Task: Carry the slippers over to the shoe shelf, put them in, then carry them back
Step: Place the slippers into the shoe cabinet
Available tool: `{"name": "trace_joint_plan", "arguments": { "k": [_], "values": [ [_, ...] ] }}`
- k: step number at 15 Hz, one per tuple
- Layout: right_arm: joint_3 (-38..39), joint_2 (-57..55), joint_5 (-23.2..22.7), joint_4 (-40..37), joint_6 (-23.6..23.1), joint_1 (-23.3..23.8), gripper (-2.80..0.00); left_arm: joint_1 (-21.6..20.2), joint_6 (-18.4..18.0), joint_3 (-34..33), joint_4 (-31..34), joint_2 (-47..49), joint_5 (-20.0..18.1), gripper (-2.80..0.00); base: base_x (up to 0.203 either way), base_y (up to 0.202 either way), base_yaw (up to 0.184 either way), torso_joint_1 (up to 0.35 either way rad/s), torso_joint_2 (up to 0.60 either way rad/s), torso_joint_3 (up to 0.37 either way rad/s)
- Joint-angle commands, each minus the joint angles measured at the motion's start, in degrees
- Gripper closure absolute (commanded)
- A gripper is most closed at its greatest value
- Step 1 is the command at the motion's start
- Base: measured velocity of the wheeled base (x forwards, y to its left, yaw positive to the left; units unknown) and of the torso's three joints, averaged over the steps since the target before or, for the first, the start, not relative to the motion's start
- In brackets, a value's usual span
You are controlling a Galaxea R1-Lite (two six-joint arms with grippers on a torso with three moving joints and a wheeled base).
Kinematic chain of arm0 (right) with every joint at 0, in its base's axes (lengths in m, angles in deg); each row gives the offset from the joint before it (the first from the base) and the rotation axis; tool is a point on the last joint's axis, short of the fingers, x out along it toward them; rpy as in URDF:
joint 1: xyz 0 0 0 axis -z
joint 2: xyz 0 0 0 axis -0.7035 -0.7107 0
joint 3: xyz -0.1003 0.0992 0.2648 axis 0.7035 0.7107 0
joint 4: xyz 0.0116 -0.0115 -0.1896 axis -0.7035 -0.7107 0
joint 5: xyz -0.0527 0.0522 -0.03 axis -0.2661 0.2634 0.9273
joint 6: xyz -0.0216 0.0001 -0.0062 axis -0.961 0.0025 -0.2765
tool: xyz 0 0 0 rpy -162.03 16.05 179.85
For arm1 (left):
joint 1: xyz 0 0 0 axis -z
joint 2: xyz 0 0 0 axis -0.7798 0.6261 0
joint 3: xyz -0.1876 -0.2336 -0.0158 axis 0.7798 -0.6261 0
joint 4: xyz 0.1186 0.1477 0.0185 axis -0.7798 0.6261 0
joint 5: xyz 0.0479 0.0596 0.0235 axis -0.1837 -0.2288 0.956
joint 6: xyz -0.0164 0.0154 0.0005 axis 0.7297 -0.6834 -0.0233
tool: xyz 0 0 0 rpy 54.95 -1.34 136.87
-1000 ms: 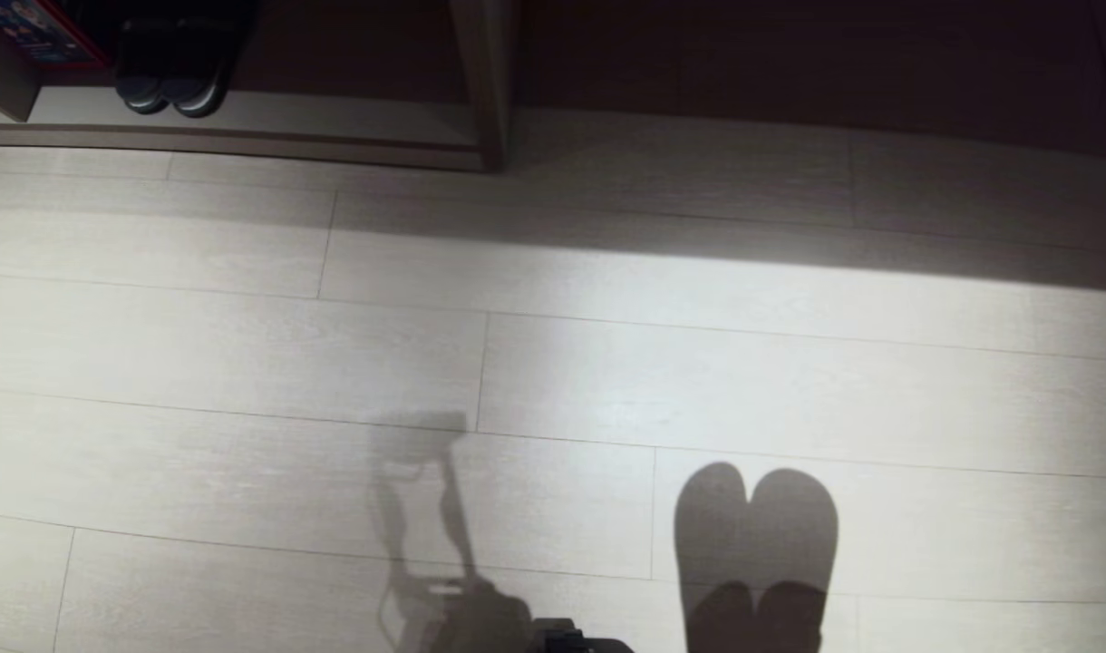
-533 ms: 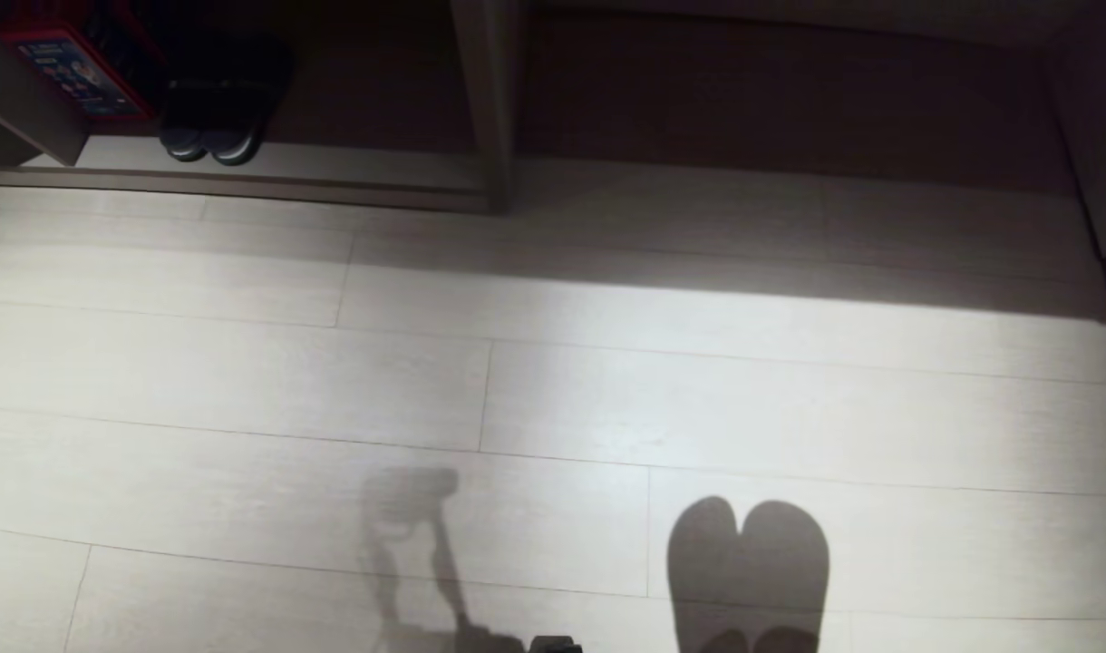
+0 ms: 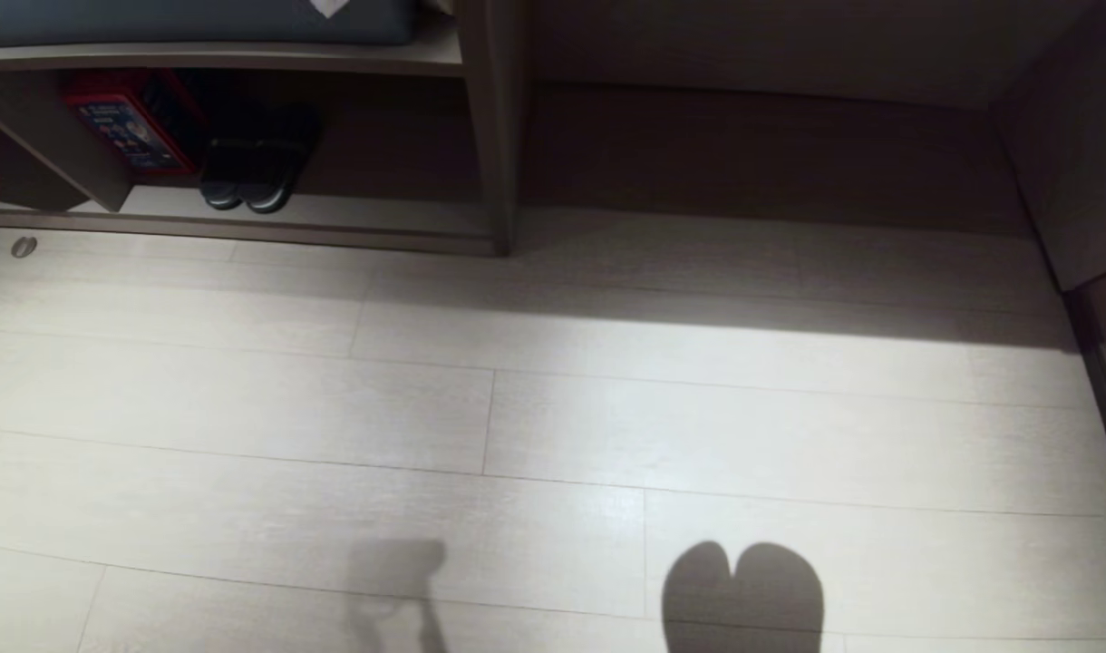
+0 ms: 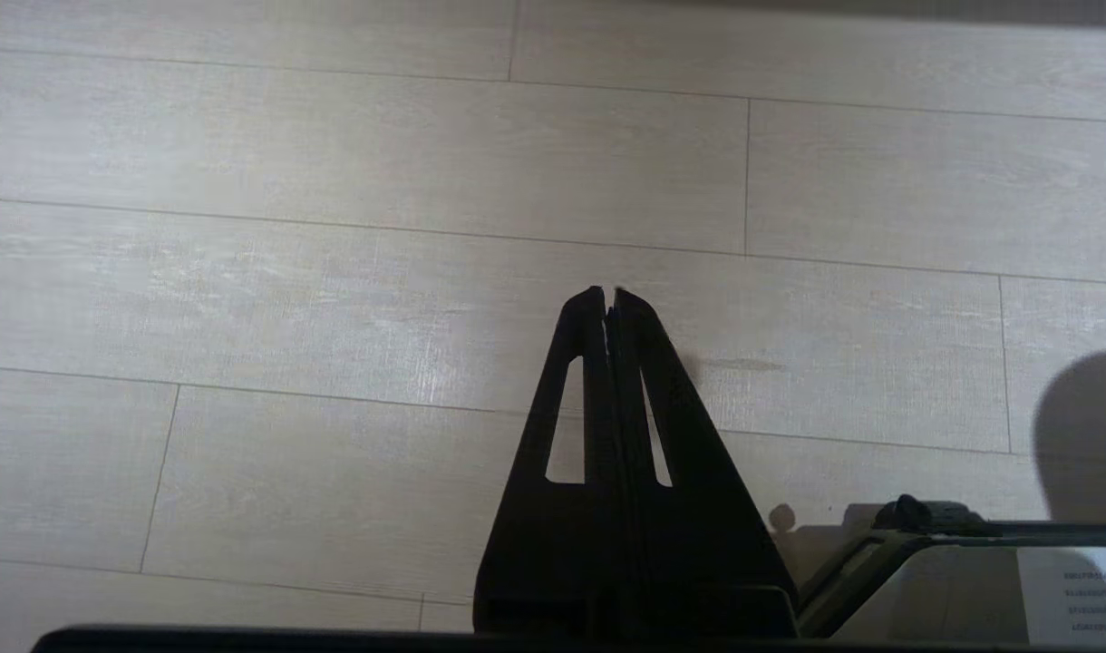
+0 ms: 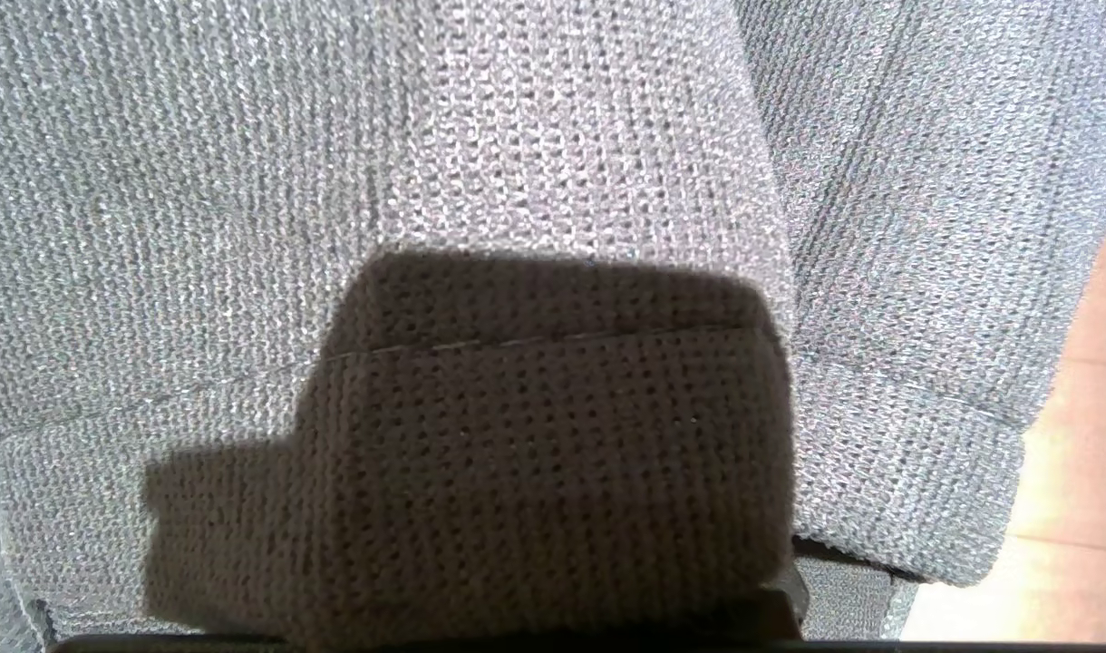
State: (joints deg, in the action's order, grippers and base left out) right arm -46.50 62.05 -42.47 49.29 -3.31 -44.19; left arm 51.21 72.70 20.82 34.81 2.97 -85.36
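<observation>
Left gripper (image 4: 610, 296): fingers pressed together, empty, over pale plank floor (image 3: 553, 426).
Right gripper: clamped on the slippers (image 5: 517, 181); grey knit fills its view.
Floor: heart-shaped shadow (image 3: 743, 594) nearest.
Shoe shelf (image 3: 489, 127): far left; dark shoes (image 3: 245, 186), red box (image 3: 127, 127) inside.

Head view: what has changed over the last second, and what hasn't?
The camera tilted up: the whole scene slid down the picture, bringing the shoe shelf's top board into sight. Nothing on the floor moved itself. The dark shoes and red box sit as before. The slippers fill the right wrist view.
</observation>
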Motion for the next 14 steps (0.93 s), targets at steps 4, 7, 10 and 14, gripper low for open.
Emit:
{"name": "trace_joint_plan", "arguments": {
  "k": [4,7,10,14],
  "values": [
    [0.08,0.03,-0.01,0.0,-0.02,0.0,0.0,-0.02,0.05,-0.05,-0.04,0.05,0.01,0.0,0.0,0.0,0.0,0.004,0.0,0.207],
    [0.03,0.02,0.0,0.0,-0.04,0.0,0.0,-0.06,0.05,-0.04,-0.04,0.05,0.01,0.0,0.0,0.0,0.0,0.004,0.0,0.198],
    [0.01,0.05,-0.01,0.0,-0.04,0.0,0.0,0.02,0.05,-0.05,-0.04,0.05,0.01,0.0,0.0,0.0,0.0,0.001,0.0,0.203],
    [0.07,0.0,-0.02,0.0,-0.04,0.0,0.0,-0.06,0.05,0.0,-0.04,0.05,0.01,0.0,0.0,0.0,0.0,0.004,0.0,0.204]
  ]
}}
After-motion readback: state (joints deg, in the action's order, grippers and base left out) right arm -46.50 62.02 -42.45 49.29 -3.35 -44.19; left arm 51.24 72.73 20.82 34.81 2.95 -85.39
